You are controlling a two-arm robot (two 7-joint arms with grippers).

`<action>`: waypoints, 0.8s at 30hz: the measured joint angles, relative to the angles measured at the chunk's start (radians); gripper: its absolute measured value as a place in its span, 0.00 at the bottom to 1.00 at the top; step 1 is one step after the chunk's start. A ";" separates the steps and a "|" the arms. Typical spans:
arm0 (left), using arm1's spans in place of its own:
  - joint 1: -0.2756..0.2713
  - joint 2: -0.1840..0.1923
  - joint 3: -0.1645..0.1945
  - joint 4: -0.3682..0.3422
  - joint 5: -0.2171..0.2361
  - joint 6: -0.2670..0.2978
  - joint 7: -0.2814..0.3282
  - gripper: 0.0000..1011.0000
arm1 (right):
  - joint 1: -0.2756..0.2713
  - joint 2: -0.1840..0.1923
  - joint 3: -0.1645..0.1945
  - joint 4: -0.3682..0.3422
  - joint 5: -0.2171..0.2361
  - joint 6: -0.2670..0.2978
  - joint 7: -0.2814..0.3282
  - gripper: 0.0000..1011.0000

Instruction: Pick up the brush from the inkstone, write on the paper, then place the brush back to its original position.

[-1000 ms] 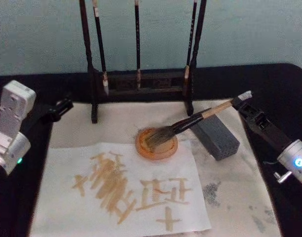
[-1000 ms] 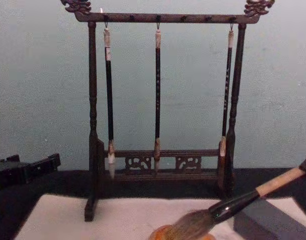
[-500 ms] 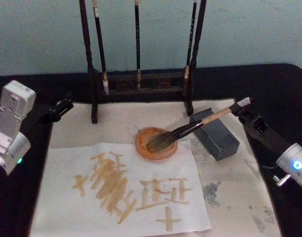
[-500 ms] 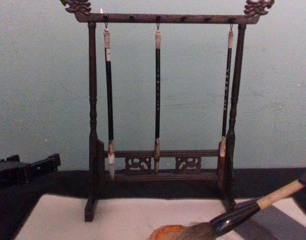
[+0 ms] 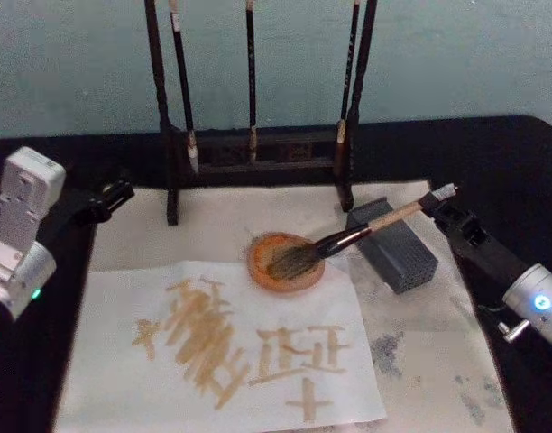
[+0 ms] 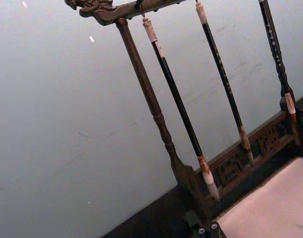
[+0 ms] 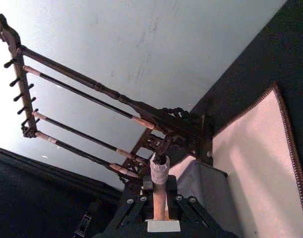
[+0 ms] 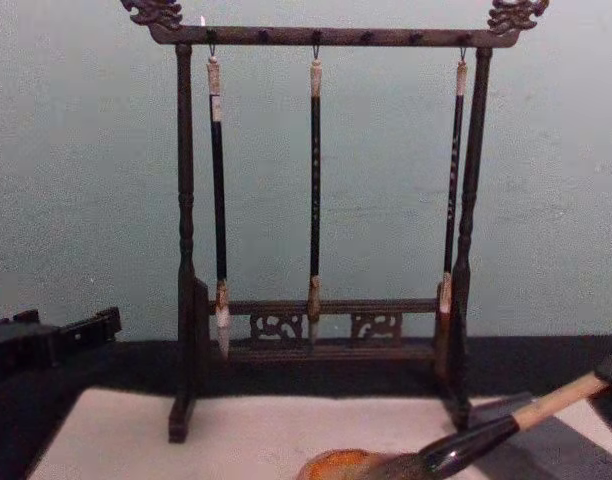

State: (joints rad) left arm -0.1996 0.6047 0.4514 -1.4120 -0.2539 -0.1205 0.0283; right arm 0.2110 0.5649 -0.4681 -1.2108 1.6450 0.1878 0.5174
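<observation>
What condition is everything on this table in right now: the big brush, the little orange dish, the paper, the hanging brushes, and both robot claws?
Large tan-handled brush: tilted, bristles in the dish, handle held over the grey rectangular block.
Round orange-brown inkstone: upright.
Off-white paper: flat, covered with tan strokes.
Three slim black brushes: hanging on the dark wooden rack.
Right gripper: shut on the brush's end.
Left gripper: parked at the left.

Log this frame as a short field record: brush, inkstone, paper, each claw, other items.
brush: bristles in the inkstone, handle held over the grey block, end held by the right claw
inkstone: round orange-brown dish at the paper's top edge
paper: flat, covered in tan strokes
right claw: shut on the brush's end cap, at the right of the mat
left claw: idle at the left, off the paper
grey block: right of the inkstone
brush rack: behind, three slim brushes hanging
</observation>
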 joint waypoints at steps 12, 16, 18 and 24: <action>0.000 0.000 0.000 0.000 0.000 0.000 0.000 0.99 | 0.013 -0.005 -0.012 0.023 0.028 0.018 0.008 0.15; 0.000 0.000 0.000 0.000 0.000 0.000 0.000 0.99 | 0.016 -0.006 -0.016 0.028 0.036 0.024 0.011 0.15; 0.000 0.000 0.000 0.000 0.000 0.000 0.000 0.99 | 0.017 -0.005 -0.017 0.028 0.041 0.027 0.014 0.15; 0.000 0.000 0.000 0.000 0.000 0.000 0.000 0.99 | 0.016 0.005 -0.020 0.007 0.045 0.024 0.019 0.15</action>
State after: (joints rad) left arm -0.1995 0.6047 0.4514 -1.4120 -0.2539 -0.1205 0.0283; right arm 0.2269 0.5703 -0.4878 -1.2038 1.6898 0.2115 0.5368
